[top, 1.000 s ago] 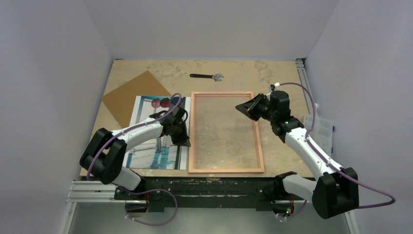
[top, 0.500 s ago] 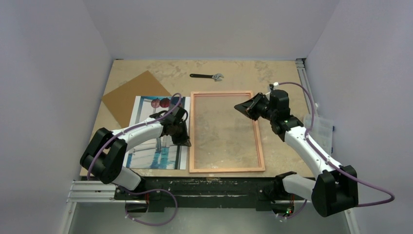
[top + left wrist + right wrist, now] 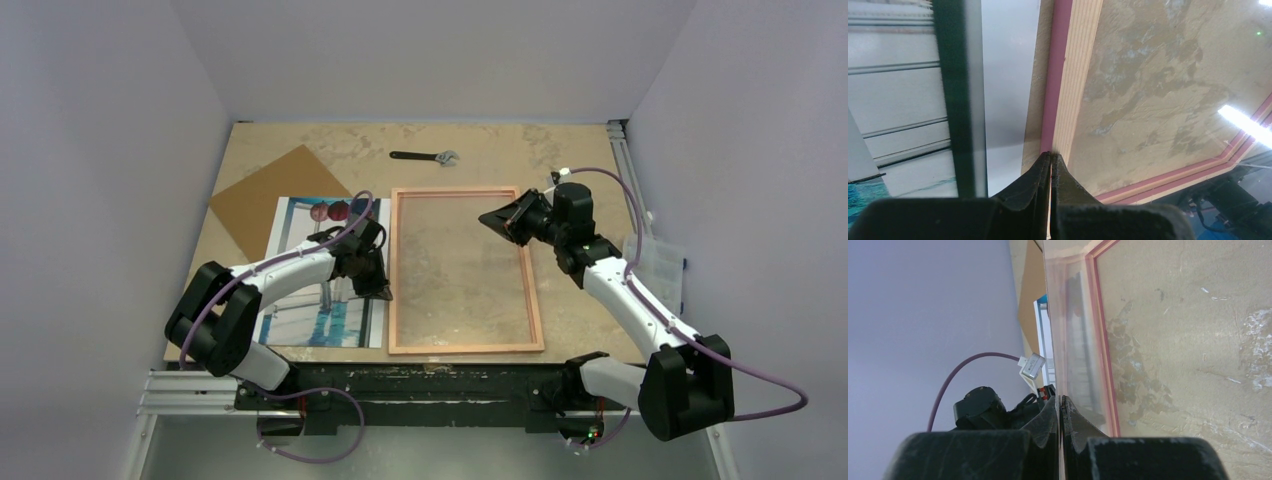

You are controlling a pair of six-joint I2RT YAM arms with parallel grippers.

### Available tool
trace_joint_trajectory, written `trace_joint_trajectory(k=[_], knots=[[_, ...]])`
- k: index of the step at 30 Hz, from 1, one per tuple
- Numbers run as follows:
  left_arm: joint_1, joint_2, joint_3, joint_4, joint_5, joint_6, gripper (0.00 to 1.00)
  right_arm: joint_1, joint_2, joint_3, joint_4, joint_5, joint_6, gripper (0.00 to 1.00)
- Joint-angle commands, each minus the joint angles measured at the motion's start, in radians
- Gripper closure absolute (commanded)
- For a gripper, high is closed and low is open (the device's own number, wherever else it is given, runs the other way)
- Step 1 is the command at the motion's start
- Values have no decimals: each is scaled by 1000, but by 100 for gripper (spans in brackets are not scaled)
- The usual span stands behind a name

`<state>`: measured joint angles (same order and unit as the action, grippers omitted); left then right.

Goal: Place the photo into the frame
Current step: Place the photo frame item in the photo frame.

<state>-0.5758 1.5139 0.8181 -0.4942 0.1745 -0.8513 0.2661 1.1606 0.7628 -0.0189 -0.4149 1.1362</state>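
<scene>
Table point(image 3: 560, 150): photo point(image 3: 300, 215) lies beside frame point(image 3: 533, 300)
Left gripper point(image 3: 384, 292): shut, resting against frame's left rail
Right gripper point(image 3: 490, 218): clamped on raised clear sheet
Risk: uneven lift by the 2 arms could twist frame loose

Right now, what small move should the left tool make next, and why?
Probably draw the left tool back from the frame and open it over the photo: it is shut at the frame's left rail, and the photo lies outside, beside the frame.
</scene>
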Motion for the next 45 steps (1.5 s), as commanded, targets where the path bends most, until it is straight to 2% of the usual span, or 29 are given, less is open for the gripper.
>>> trace_joint_trajectory(k=[1, 7, 14, 21, 27, 40, 42, 45], knots=[[-3, 83, -51, -23, -113, 41, 100, -2, -1, 13, 29, -8, -20, 100], [-4, 88, -51, -24, -113, 44, 100, -6, -19, -33, -23, 12, -83, 100], [-4, 88, -50, -28, -118, 47, 100, -13, -19, -12, -115, 45, -200, 100], [-3, 97, -46, -27, -114, 47, 100, -13, 4, -29, -110, 60, -264, 100], [-3, 102, -41, -29, -112, 48, 100, -14, 58, -57, -25, -5, -286, 81], [-6, 118, -41, -28, -109, 50, 100, -13, 153, -23, -36, -61, -385, 65], [-6, 121, -40, -30, -109, 51, 100, -13, 160, -17, -49, -61, -401, 60], [-7, 125, -37, -29, -106, 51, 100, -13, 177, -6, -74, -59, -423, 48]])
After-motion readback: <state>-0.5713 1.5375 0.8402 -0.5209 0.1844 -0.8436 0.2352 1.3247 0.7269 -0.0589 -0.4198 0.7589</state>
